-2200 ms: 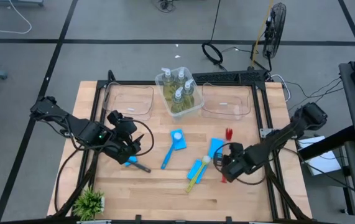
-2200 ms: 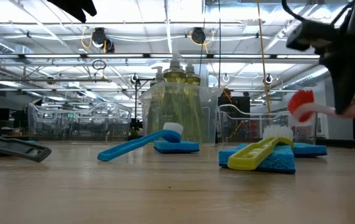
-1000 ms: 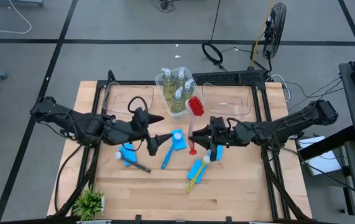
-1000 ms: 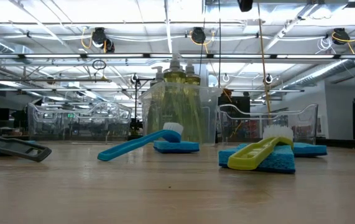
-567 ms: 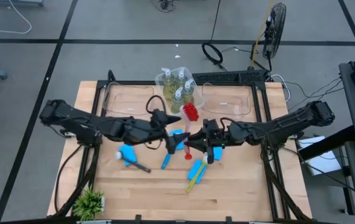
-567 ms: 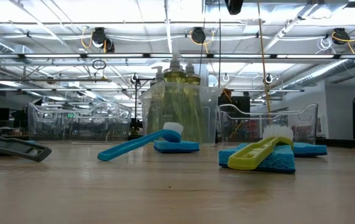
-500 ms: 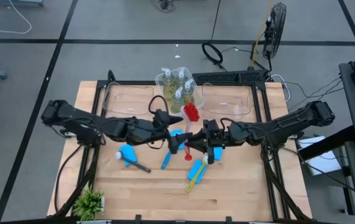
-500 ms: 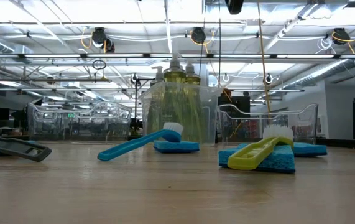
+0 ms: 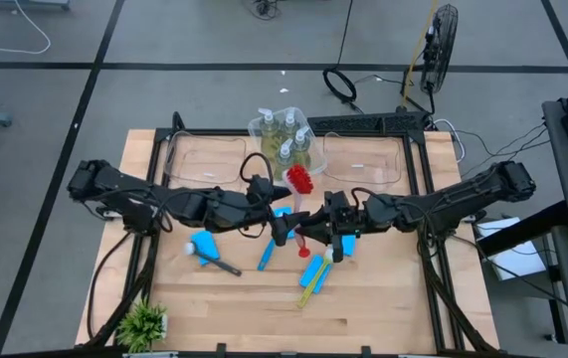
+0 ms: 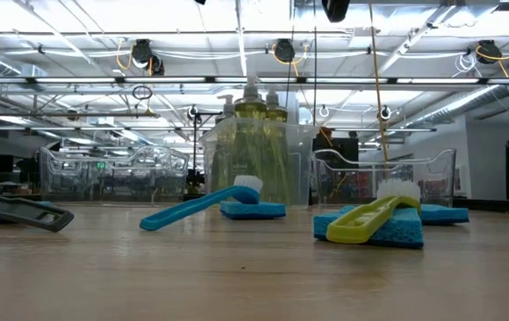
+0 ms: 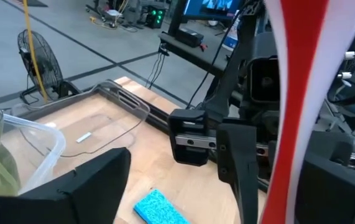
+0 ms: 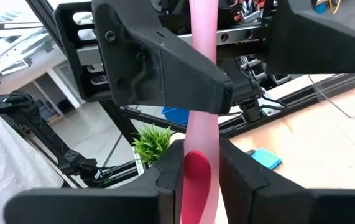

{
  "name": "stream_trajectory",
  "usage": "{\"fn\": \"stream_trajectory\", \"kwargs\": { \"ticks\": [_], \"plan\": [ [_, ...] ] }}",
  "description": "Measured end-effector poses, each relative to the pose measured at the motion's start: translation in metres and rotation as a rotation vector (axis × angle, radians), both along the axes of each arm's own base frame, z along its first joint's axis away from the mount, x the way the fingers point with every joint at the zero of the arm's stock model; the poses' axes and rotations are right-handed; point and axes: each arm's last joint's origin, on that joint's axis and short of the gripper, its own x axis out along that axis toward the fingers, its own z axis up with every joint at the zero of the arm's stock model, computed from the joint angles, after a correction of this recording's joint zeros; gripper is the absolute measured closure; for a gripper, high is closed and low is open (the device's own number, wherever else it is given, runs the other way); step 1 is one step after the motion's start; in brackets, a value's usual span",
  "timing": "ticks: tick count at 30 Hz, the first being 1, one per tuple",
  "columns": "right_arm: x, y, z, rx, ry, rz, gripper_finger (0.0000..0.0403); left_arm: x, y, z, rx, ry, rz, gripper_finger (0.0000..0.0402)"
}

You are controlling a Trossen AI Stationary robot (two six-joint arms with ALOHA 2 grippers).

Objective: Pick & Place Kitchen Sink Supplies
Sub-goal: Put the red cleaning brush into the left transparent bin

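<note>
Both arms meet above the middle of the wooden surface [image 9: 383,298]. The right gripper [image 9: 315,230] is pinched on the handle of the red dish brush [image 9: 301,204], which hangs in the air with its red bristle head toward the bins. In the right wrist view the handle runs between that gripper's 2 fingers [image 12: 165,180]. The left gripper [image 9: 282,225] has its jaws spread wide on either side of the same handle; contact cannot be confirmed.

4 pump bottles of soap [image 9: 284,149] stand in the middle clear bin [image 9: 315,167]. The clear bins on either side, left bin [image 9: 204,159] and right bin [image 9: 363,159], hold no supplies.

On the surface: the blue dish brush [image 9: 267,249], with a blue sponge [image 9: 285,219] at its head; the yellow-green dish brush [image 9: 310,286] lying on a blue sponge [image 9: 309,268]; another blue sponge [image 9: 205,243] near the black dish brush [image 9: 224,266]. A potted plant [image 9: 142,323] stands at the near left corner.
</note>
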Motion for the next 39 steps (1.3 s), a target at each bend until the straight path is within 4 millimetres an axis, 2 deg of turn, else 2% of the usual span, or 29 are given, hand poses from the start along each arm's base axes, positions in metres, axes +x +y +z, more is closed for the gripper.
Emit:
{"fn": "stream_trajectory", "kwargs": {
  "ticks": [5, 16, 23, 33, 39],
  "plan": [
    [0.0, 0.0, -0.0007, 0.0, 0.007, 0.0, 0.034, 0.0001, -0.0007, 0.0002, 0.015, 0.006, -0.029, 0.0113],
    [0.0001, -0.0005, -0.0022, -0.008, 0.021, -0.013, 0.034, 0.0004, -0.0028, 0.0014, 0.04, 0.01, -0.105, 0.037],
    [0.0001, -0.0005, -0.0022, 0.001, 0.021, -0.008, 0.034, 0.0003, -0.003, 0.0009, 0.039, 0.016, -0.115, 0.0358],
    [0.0, -0.0005, -0.0019, 0.001, 0.018, -0.008, 0.0339, -0.0018, -0.0023, 0.0031, 0.048, 0.016, -0.116, 0.0369],
    [0.0, -0.0005, -0.0031, -0.001, 0.03, -0.007, 0.0318, -0.002, -0.0023, 0.0017, 0.05, 0.03, -0.116, 0.0369]
  ]
}}
